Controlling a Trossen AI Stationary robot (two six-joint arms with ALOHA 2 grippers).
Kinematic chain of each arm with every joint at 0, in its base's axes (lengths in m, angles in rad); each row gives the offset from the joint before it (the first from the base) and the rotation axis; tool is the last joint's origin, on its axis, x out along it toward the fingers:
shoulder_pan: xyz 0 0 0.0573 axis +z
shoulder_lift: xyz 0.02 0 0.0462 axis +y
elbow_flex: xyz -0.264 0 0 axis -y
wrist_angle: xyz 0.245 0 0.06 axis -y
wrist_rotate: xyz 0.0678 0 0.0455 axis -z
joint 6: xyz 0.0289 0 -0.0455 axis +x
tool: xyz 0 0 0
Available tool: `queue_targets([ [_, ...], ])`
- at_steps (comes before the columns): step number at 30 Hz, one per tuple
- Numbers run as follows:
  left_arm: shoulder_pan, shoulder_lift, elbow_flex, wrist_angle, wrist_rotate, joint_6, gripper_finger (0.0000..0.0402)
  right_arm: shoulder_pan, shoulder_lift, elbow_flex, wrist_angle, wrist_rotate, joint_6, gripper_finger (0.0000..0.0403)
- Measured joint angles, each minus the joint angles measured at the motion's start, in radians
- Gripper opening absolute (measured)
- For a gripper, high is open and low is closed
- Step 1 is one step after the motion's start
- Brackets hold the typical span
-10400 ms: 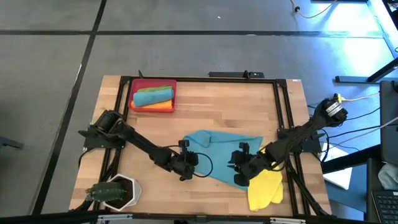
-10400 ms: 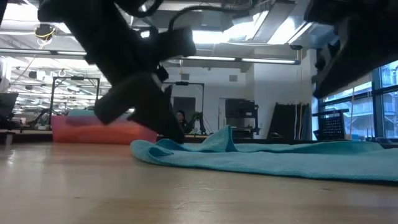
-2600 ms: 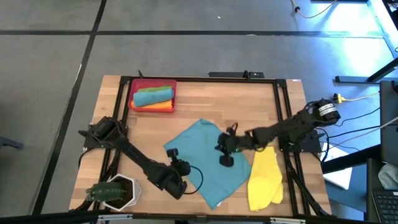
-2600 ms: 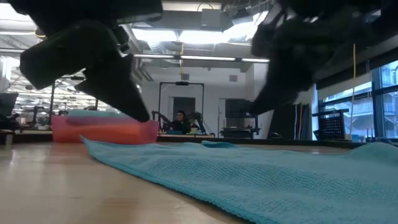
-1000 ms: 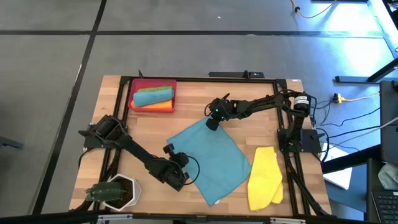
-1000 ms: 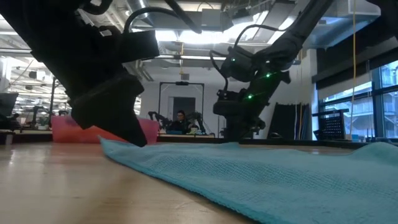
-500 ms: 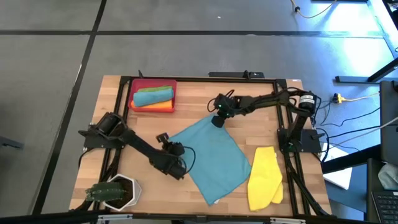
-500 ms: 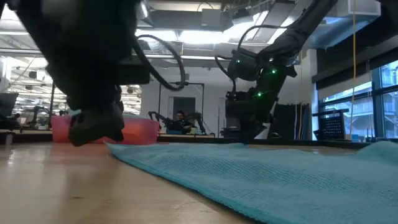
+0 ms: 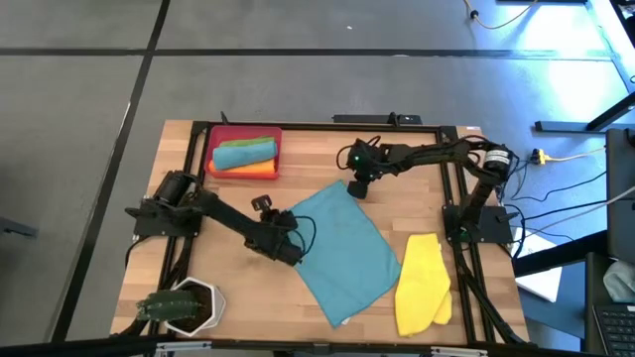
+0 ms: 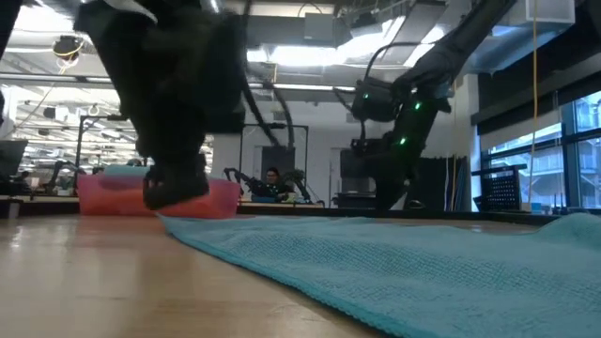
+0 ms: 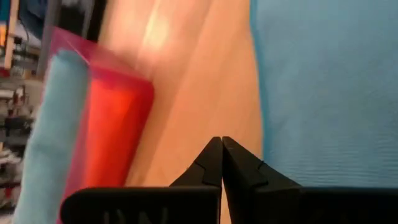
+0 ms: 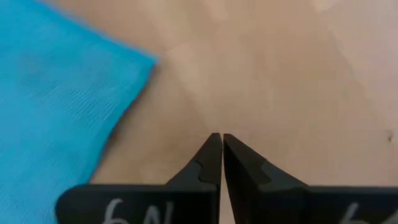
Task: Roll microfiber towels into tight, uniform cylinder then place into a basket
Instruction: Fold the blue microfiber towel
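Both grippers lifted off, teal towel (image 9: 339, 251) flat, unrolled

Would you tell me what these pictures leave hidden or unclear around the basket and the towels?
- Basket, low view: the left gripper covers its middle, and the rolls inside show only as a blur.
- Basket, left wrist view: cut off by the picture's edge.
- Yellow towel, high view: folded; layers underneath hidden.

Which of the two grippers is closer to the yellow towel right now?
The right gripper, though not by much. It hangs shut just past the far corner of the spread teal towel, up-table from the yellow towel. The left gripper, also shut, sits at the teal towel's opposite edge.
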Motion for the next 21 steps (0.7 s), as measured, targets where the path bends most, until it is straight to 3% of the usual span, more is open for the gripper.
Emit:
queue_targets([
  [3, -0.061, -0.046, 0.000, 0.084, -0.036, -0.008, 0.0000, 0.020, -0.068, 0.000, -0.067, -0.073, -0.033, 0.0015],
  [6, -0.139, -0.072, 0.000, 0.276, -0.049, 0.062, 0.0000, 0.092, -0.156, 0.000, -0.136, -0.107, -0.056, 0.0008],
  [11, -0.243, -0.040, 0.003, 0.770, 0.059, 0.458, 0.0000, 0.261, -0.281, 0.001, -0.187, -0.107, -0.039, 0.0005],
  [14, -0.277, -0.009, 0.000, 0.906, 0.106, 0.618, 0.0000, 0.392, -0.307, 0.002, -0.185, -0.114, 0.017, 0.0013],
  [17, -0.284, -0.001, 0.002, 0.895, 0.119, 0.607, 0.0000, 0.532, -0.291, 0.001, -0.179, -0.116, 0.066, 0.0015],
  [21, -0.284, 0.001, 0.002, 0.728, 0.114, 0.481, 0.0000, 0.694, -0.253, 0.001, -0.161, -0.088, 0.159, 0.0010],
])
